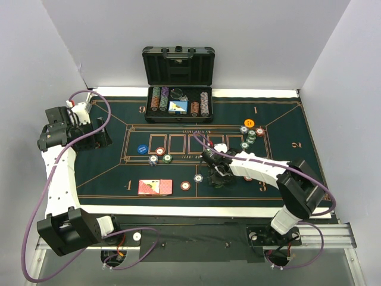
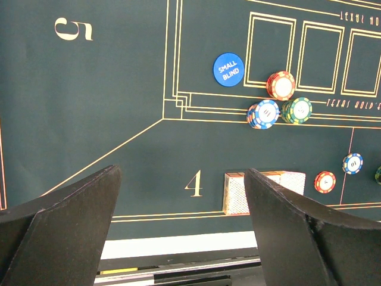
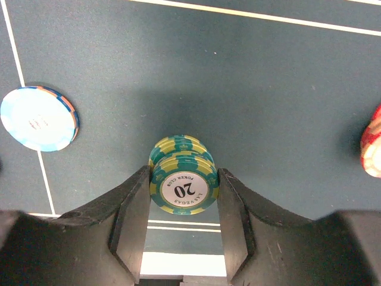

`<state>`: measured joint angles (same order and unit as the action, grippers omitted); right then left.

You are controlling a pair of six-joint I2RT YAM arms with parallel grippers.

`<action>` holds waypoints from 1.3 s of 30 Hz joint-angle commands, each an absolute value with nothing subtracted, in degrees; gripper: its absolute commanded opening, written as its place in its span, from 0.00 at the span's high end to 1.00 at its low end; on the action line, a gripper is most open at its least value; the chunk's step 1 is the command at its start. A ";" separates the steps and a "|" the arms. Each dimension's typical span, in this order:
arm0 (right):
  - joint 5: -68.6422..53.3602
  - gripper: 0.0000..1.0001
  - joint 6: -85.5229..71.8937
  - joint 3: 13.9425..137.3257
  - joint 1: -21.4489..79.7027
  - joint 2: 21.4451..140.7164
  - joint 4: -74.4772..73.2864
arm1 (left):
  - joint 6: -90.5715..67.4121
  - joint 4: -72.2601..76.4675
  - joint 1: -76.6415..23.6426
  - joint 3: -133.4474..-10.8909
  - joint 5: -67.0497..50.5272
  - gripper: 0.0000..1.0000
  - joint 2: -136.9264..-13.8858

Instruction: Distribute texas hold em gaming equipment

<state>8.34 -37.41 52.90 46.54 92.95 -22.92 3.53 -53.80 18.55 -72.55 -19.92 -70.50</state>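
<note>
In the right wrist view a short stack of green-and-yellow poker chips (image 3: 184,182) sits between my right gripper's (image 3: 183,192) fingers, which press on both of its sides. In the top view that gripper (image 1: 221,173) is low over the felt near seat 3. A light blue chip (image 3: 38,119) lies to the left and a red chip (image 3: 372,149) at the right edge. My left gripper (image 2: 181,226) hangs open and empty at the table's left end, away from the red-backed cards (image 2: 235,193). A blue small-blind disc (image 2: 228,69) lies by red (image 2: 280,84), blue (image 2: 263,113) and green (image 2: 297,109) chip stacks.
The open black case (image 1: 178,83) with racked chip rows stands at the table's far edge. An orange disc (image 1: 249,123) and several chip stacks (image 1: 251,136) sit at the right of the green felt (image 1: 107,119). Single red (image 1: 186,186) and blue (image 1: 198,177) chips lie beside the cards (image 1: 155,187).
</note>
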 commanded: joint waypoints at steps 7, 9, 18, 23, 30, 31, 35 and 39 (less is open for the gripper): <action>11.34 0.67 -37.53 54.58 43.86 82.28 -29.88 | 4.48 -52.82 18.99 -72.77 -19.95 0.04 -69.08; 12.91 0.69 -38.49 53.18 42.02 80.87 -30.41 | 4.48 -52.74 19.07 -73.04 -20.04 0.04 -69.17; 16.53 0.71 -46.48 41.31 25.77 74.80 -30.59 | 4.66 -52.74 19.16 -73.21 -20.22 0.04 -69.43; 14.94 0.72 -50.09 39.03 22.15 73.48 -30.24 | 4.92 -52.82 19.34 -73.39 -20.30 0.04 -69.52; 15.30 0.68 -54.40 36.30 20.66 73.39 -29.27 | 5.45 -52.38 19.42 -72.86 -21.18 0.04 -69.96; 15.21 0.66 -54.84 36.21 20.39 73.48 -29.27 | 5.97 -52.64 19.34 -72.86 -21.62 0.04 -70.13; 15.03 0.52 -55.37 35.33 20.04 73.83 -29.27 | 9.22 -53.96 19.16 -72.77 -25.13 0.04 -70.22; 14.50 0.44 -55.11 35.51 20.13 73.13 -29.27 | 12.64 -55.01 18.90 -72.42 -27.07 0.04 -71.10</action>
<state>14.09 -54.02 35.66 20.29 74.35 -27.81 7.66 -53.91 18.90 -72.55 -22.98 -70.37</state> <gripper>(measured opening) 0.544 0.957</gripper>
